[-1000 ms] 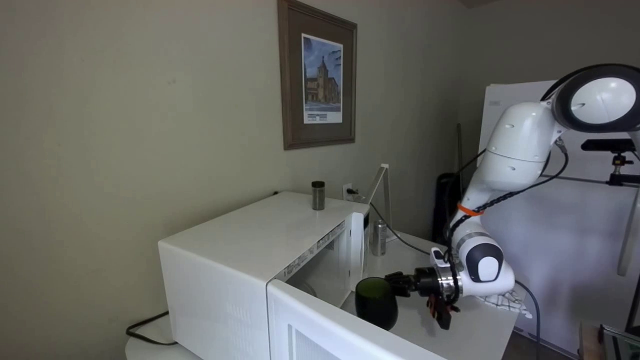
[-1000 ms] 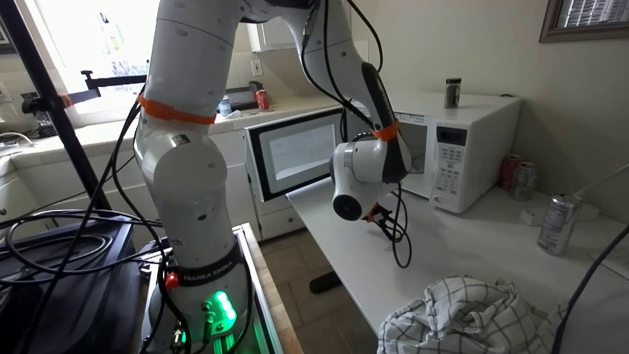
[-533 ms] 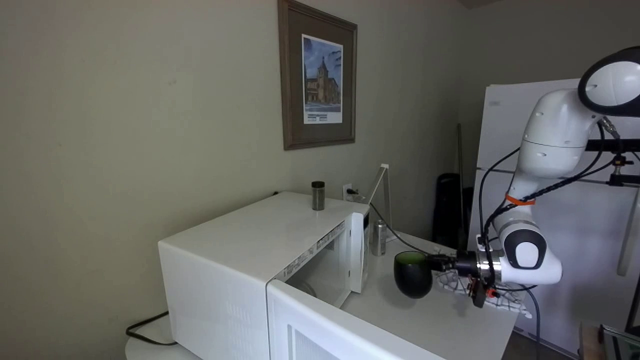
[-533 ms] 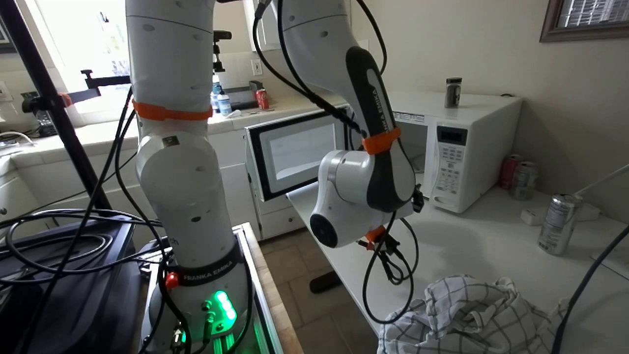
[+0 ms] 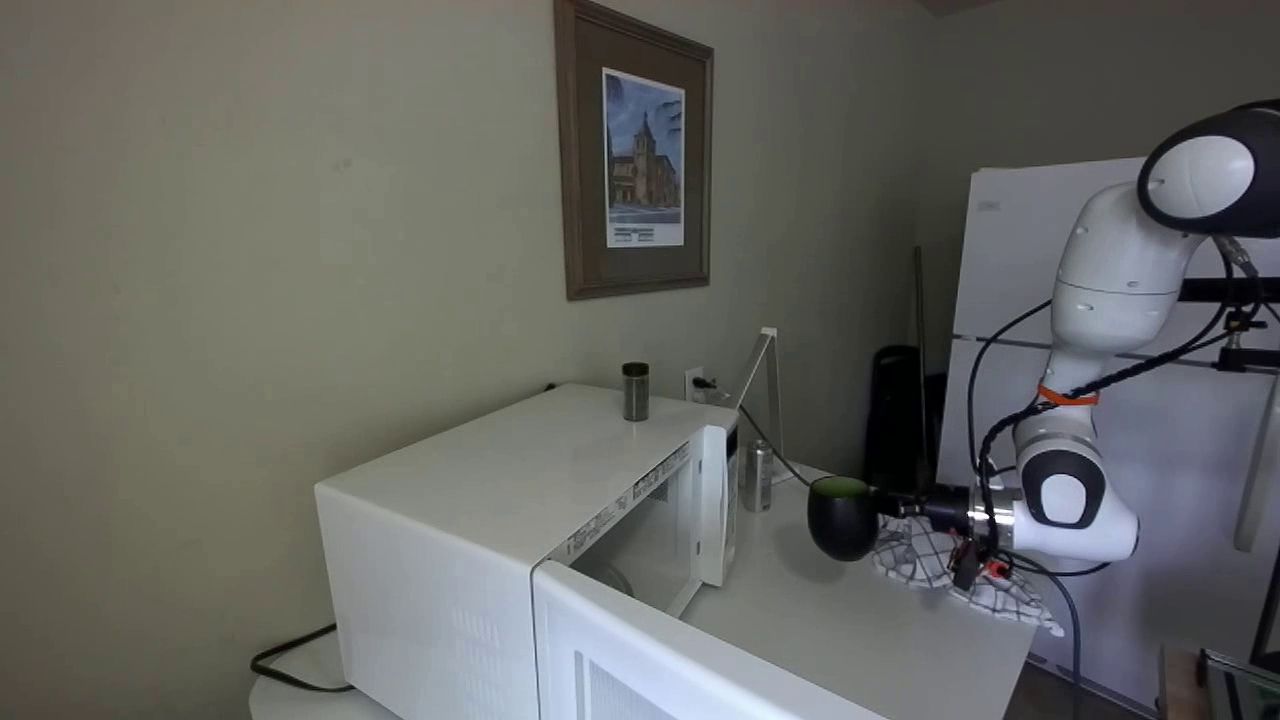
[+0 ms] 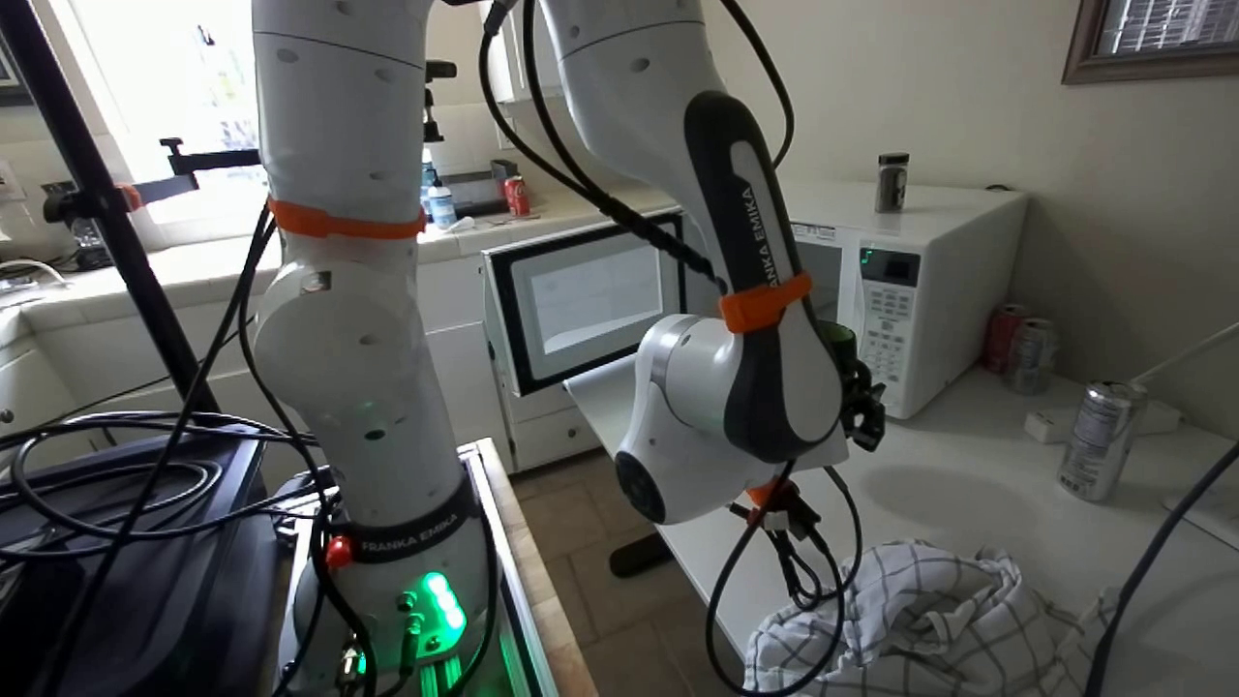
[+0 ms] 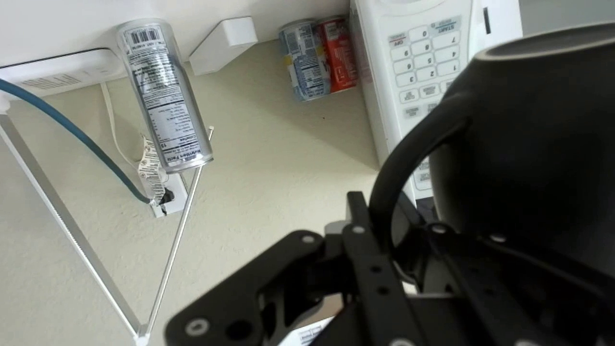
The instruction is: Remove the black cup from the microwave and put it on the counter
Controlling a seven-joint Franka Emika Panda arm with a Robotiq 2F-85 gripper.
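Microwave (image 6: pixel 968 261): one, white, standing on the counter (image 5: pixel 850 630); display (image 6: pixel 891 266) showing a green figure, too small to read.
Door (image 6: pixel 592 300): swung wide from the microwave's front.
Black cup (image 5: pixel 843 528): one, green inside; upright, held above the counter, out in front of the microwave and apart from it.
Gripper (image 7: pixel 383 206): clamped on the cup's handle (image 7: pixel 414 144), a finger (image 7: pixel 365 252) to each side; farther from the microwave than the cup.
Robot arm (image 6: pixel 750 223): in an exterior view, before the microwave, hiding most of the cup.
Jar (image 6: pixel 891 184): one, dark lid, upright on the microwave's top; seen in both exterior views.
Red can (image 6: pixel 1000 339), silver can (image 6: pixel 1032 356): standing together, just beside the microwave.
Tall can (image 6: pixel 1102 440): silver, on the counter, farther from the microwave than that pair.
Checked cloth (image 6: pixel 920 620): crumpled on the counter, well apart from the microwave.
Framed picture (image 5: pixel 645 160): on the wall (image 5: pixel 350 250), higher than the microwave.
Fridge (image 5: pixel 1185 480): white, well apart from the microwave.
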